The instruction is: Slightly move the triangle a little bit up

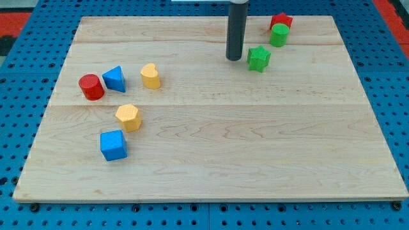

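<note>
The blue triangle [114, 78] lies at the board's left, between a red cylinder [91, 87] touching its left side and a yellow heart [151, 75] a little to its right. My tip [234, 59] rests on the board near the view's top centre, far to the right of the triangle and just left of a green star [258, 59].
A yellow hexagon [128, 117] and a blue cube [114, 145] sit below the triangle. A green cylinder [278, 35] and a red star [280, 22] stand at the top right. The wooden board [211, 147] lies on a blue pegboard table [13, 128].
</note>
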### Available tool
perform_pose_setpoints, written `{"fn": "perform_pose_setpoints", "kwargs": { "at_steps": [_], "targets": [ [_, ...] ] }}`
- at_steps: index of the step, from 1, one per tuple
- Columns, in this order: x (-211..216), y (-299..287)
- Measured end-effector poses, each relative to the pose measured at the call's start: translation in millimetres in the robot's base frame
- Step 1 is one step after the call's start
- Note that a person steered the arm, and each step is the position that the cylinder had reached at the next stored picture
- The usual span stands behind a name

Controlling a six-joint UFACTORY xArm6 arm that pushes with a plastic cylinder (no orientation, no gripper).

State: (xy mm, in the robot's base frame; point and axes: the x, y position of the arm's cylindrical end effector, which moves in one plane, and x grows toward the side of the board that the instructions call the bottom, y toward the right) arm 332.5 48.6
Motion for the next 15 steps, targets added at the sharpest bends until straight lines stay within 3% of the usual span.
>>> {"fn": "perform_pose_setpoints", "kwargs": {
  "at_steps": [1,2,3,4,5,6,7,8,9,10,11,13,14,15],
  "targets": [
    [18,43],
    [-2,100],
    [-4,109],
    [86,70],
    [119,-56],
    [118,-160],
    [106,-193],
    [88,-215],
    [37,-216],
    [49,-213],
    [90,-214],
    [110,-229],
    [147,-275],
    [196,-264]
  ]
}}
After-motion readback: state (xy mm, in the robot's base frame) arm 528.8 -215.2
